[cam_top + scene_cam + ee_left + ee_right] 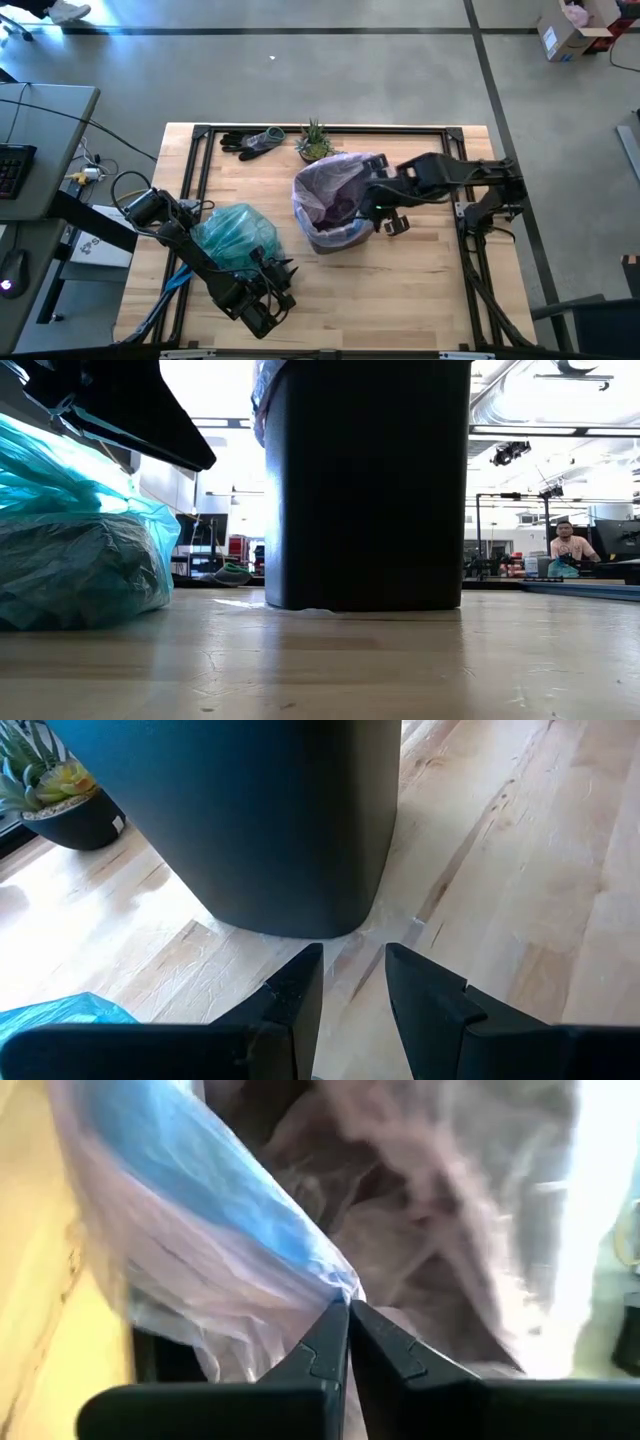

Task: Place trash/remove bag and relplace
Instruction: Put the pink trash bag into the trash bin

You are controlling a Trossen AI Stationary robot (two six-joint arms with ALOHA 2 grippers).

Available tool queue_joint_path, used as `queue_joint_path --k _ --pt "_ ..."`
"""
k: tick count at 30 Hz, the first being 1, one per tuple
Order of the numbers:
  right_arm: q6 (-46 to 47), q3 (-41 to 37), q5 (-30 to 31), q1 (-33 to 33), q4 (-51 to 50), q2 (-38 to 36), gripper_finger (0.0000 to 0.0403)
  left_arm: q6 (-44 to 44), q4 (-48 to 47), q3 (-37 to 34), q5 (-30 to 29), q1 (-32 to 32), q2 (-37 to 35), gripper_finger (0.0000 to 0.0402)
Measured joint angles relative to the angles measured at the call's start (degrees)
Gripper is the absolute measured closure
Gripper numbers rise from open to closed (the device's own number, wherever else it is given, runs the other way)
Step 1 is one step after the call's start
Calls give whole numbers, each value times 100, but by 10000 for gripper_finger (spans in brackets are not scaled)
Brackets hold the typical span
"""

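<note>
Fitting step: the right gripper (347,1312), fingers pinched shut on the pale pink liner (335,180), works its hem at the bin (365,480) rim.
Removed bag: the teal bag (236,237), full, lies on the table (420,280) beside the left arm, well apart from the right gripper.
Left gripper (352,970): narrowly open, empty, facing the bin's base.
Next move: judged, stretching the hem over the rim without tearing.

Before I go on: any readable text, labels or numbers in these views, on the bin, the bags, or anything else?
None can be read.
Black bin: plain, no label showing.
Teal bag and pale pink liner: no print visible.
Plant pot: a small white tag, too small to read.
Cardboard box on the floor: markings too small to read.
Paper beside the table: print too blurred.
</note>
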Motion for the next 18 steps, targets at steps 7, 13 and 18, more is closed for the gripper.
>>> queue_joint_path --k 7,13,18 --pt "721 584 725 675 10 -291 403 7 2 0 0 5 0 305" --pt "1498 660 783 1118 7 -495 403 106 15 0 0 72 0 305" --pt "1795 655 986 1434 26 -507 402 121 48 0 -2 74 0 305"
